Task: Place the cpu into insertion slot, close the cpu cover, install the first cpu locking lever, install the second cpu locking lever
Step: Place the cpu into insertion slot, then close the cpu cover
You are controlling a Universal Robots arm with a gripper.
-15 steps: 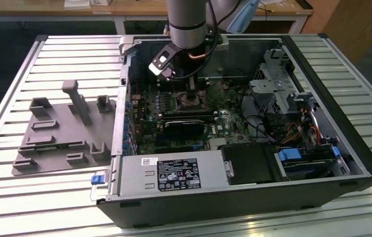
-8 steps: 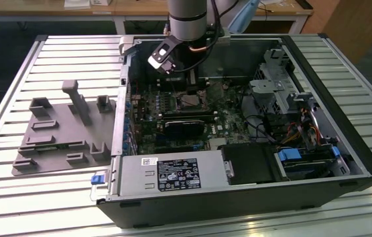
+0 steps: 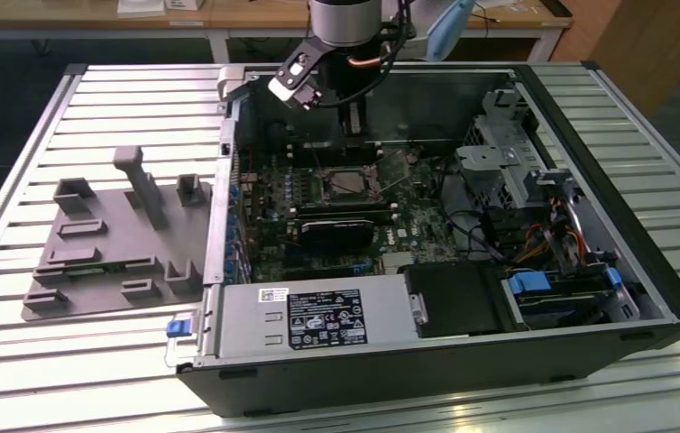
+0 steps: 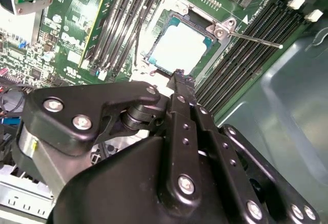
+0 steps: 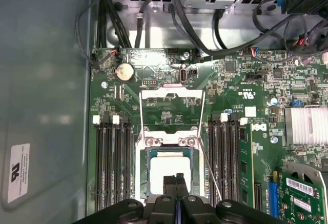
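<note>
The cpu (image 5: 163,175) lies in the insertion slot (image 5: 144,183), its pale silvery top facing up; it also shows in the second wrist view (image 4: 177,49). My gripper (image 5: 176,179) hangs just above the chip's edge, its fingers pressed together with nothing between them. The cpu cover (image 5: 171,95) is swung open beyond the socket's hinge, and the board shows through its window. Two thin locking levers (image 5: 205,131) stand free beside it, one of them a long rod (image 4: 256,40). In the exterior view the gripper (image 3: 350,135) reaches down into the case over the insertion slot (image 3: 346,185).
Black memory slots (image 5: 113,167) flank the socket on both sides. A black graphics card (image 3: 337,236) lies near the socket, a grey power-supply box (image 3: 316,316) at the case front, and cables and drive bays (image 3: 533,198) on the exterior view's right. A grey fixture plate (image 3: 112,244) rests outside the case.
</note>
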